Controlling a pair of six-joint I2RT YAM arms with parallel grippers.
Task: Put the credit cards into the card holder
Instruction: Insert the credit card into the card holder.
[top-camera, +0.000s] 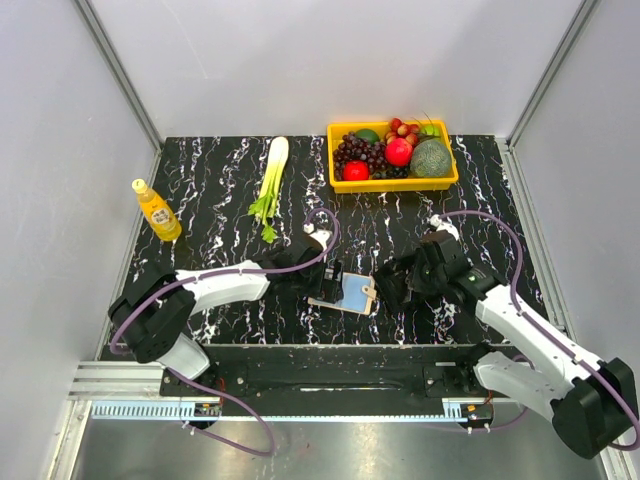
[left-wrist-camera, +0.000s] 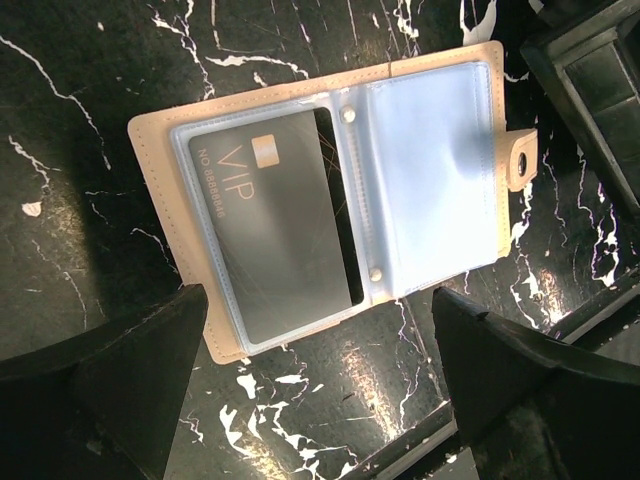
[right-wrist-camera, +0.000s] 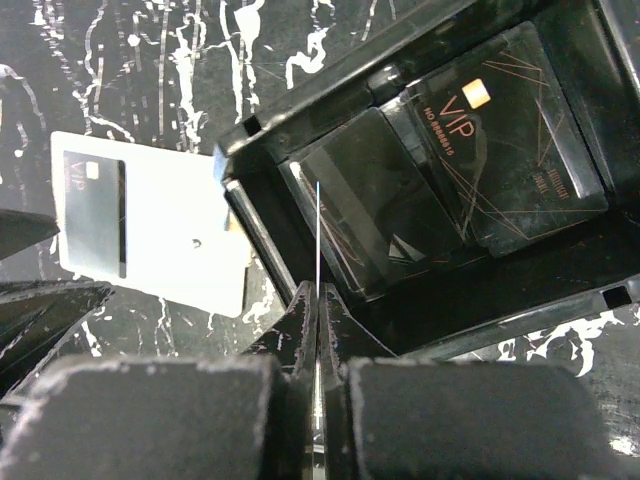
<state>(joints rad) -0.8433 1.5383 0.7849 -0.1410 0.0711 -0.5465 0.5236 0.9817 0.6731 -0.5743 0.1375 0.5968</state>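
The beige card holder (top-camera: 345, 294) (left-wrist-camera: 430, 160) (right-wrist-camera: 170, 230) lies open and flat on the black marble table between the two arms. A dark VIP card (left-wrist-camera: 280, 220) sits in its left clear sleeve; the light blue right sleeve looks bare. My left gripper (left-wrist-camera: 320, 370) (top-camera: 330, 275) hovers open just over the holder's near edge, nothing between its fingers. My right gripper (right-wrist-camera: 318, 295) (top-camera: 385, 283) is shut on a credit card (right-wrist-camera: 318, 230) seen edge-on as a thin line, above a black tray (right-wrist-camera: 420, 300). Two more dark cards (right-wrist-camera: 500, 130) (right-wrist-camera: 385, 215) lie in that tray.
The black tray (left-wrist-camera: 590, 80) stands right beside the holder's clasp side. A yellow basket (top-camera: 393, 182) of fruit is at the back, a green stalk vegetable (top-camera: 270, 180) to its left, and an orange drink bottle (top-camera: 157, 210) near the left edge.
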